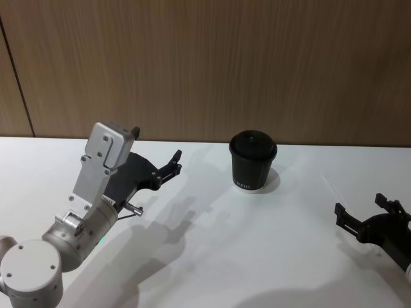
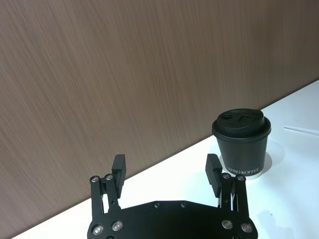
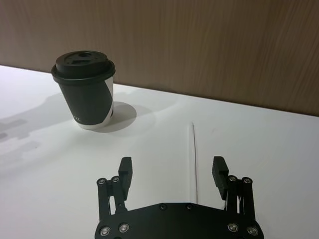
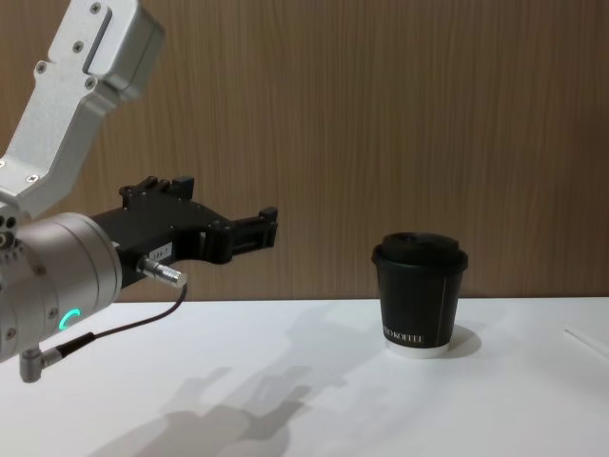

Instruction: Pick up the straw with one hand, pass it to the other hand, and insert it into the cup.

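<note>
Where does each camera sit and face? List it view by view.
Head: high up, facing down on the table; left claw and right claw both open.
Chest: low, facing across the table; left claw raised at left.
Left wrist: behind the left claw, facing the cup.
Right wrist: behind the right claw, facing the straw lying flat.
Shared: all four views show the cup.

The head view looks down on the bench (image 1: 257, 256), the chest view low across it, the wrist views forward from just behind the left end effector (image 2: 166, 167) and right end effector (image 3: 172, 164), all sharing the cup (image 1: 252, 163) ahead.
</note>
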Controlling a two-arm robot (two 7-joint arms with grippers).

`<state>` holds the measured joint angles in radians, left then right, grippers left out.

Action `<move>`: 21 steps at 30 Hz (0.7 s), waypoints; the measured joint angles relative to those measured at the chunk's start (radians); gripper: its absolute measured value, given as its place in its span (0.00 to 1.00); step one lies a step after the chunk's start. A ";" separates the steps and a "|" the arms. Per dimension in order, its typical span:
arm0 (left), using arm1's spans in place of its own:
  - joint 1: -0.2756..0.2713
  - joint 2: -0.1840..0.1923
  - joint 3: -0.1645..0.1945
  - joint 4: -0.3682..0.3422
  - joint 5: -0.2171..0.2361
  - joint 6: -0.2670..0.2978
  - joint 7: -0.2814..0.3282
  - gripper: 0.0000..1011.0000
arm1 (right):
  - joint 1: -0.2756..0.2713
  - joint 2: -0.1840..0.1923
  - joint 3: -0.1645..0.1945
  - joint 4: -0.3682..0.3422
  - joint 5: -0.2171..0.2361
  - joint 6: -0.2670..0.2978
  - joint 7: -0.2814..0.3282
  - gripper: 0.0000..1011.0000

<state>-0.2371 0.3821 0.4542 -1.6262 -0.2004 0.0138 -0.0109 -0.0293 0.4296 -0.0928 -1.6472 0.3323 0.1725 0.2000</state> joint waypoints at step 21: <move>0.000 0.000 0.000 0.000 0.000 0.000 0.000 0.99 | -0.011 -0.007 0.031 -0.006 0.010 0.087 0.007 0.99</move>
<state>-0.2371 0.3821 0.4543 -1.6262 -0.2004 0.0139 -0.0109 -0.0400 0.4228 -0.0620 -1.6535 0.3426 0.2594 0.2071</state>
